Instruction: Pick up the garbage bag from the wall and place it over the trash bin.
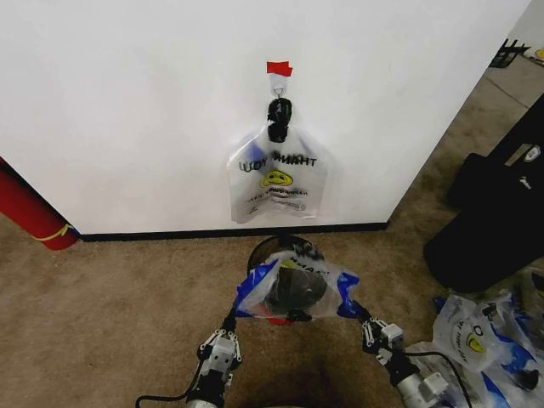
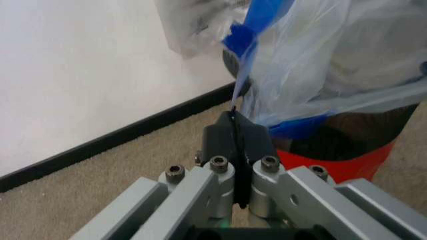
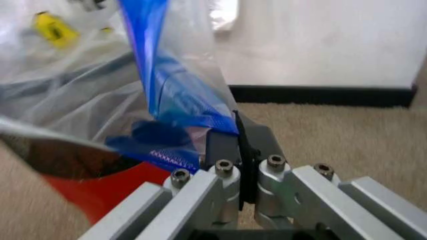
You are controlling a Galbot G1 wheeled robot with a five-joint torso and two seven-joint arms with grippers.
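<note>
1. Both arms reach forward from the near edge of the carpet (image 1: pixel 127 297), one on each side of the trash bin (image 1: pixel 280 246), which stands on the carpet just in front of the wall (image 1: pixel 127 102).
2. The left gripper (image 1: pixel 230 324) is low at the bin's left side, its jaws clenched on a blue edge of the garbage bag (image 1: pixel 293 285); the left wrist view shows the closed jaws with the thin plastic running up out of them.
3. The right gripper (image 1: pixel 355 310) is at the bin's right side, likewise pinched shut on a blue patch of the bag, as the right wrist view shows.
4. The garbage bag is stretched between the two grippers and spread over the bin's mouth, hiding most of the black mesh; the red base (image 2: pixel 333 160) shows below it.
5. A whitish bag (image 1: pixel 278 183) with black lettering hangs from a hook on the wall under a red tape piece (image 1: pixel 279 68), above the bin.
6. More bags (image 1: pixel 480 340) lie on the carpet at the right, cut off by the picture's edge.
</note>
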